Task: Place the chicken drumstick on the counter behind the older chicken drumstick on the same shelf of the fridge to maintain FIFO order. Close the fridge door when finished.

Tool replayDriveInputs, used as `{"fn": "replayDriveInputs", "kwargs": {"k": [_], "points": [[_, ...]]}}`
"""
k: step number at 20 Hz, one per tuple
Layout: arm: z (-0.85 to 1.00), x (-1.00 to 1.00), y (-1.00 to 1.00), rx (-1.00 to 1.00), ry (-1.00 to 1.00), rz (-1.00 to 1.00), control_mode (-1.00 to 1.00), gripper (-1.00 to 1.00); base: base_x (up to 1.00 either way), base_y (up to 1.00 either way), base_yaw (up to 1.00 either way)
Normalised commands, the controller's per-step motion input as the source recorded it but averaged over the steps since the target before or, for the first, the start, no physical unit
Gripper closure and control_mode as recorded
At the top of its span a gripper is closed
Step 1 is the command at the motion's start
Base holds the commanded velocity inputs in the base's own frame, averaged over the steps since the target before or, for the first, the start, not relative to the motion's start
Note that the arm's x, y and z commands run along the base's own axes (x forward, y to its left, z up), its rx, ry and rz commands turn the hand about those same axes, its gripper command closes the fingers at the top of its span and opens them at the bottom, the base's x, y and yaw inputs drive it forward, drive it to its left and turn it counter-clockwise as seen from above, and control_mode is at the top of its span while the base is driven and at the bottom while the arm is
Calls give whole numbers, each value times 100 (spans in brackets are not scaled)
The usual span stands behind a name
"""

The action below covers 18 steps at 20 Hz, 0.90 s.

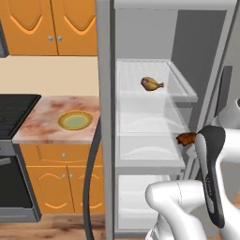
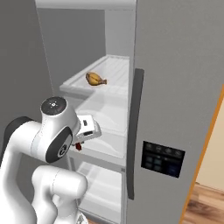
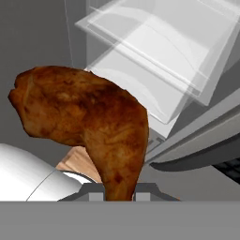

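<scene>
A simulated kitchen with a tall grey fridge (image 1: 105, 117) standing open, its white interior facing the robot. On an upper frosted shelf (image 1: 180, 89) lies a small golden-tan drumstick (image 1: 151, 84), its thin bone end pointing toward the right in the left base view; the right base view shows the same older drumstick (image 2: 95, 79) near the front of that shelf.

The white robot arm reaches toward the fridge at the level of a lower shelf. Its end effector (image 3: 118, 191) is clamped on a dark reddish-brown drumstick (image 3: 89, 119), gripping the narrow bone end while the thick meaty part sticks out ahead toward the fridge shelves. In the left base view this darker drumstick (image 1: 186, 138) shows just beside the arm, at the right front edge of a lower shelf, well below the golden one.

The fridge's right door (image 2: 175, 109) stands closed at the right of the right base view, with a long dark handle.

To the left of the fridge, a pinkish marbled counter (image 1: 47, 126) carries a yellow-rimmed plate (image 1: 75, 120), above orange cabinets.
</scene>
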Motion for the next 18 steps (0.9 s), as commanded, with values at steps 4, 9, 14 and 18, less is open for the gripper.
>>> {"fn": "replayDriveInputs", "kwargs": {"k": [4, 9, 14, 18], "points": [[0, 0, 0, 0, 0, 0, 100, 100, 62, 0, 17], [43, 29, 3, -3, -22, 6, -100, 100, 19, 0, 6], [100, 60, 20, -14, -46, 0, -100, 100, 0, 0, 0], [99, 52, 6, -16, -44, 0, -100, 100, 0, 0, 0]]}}
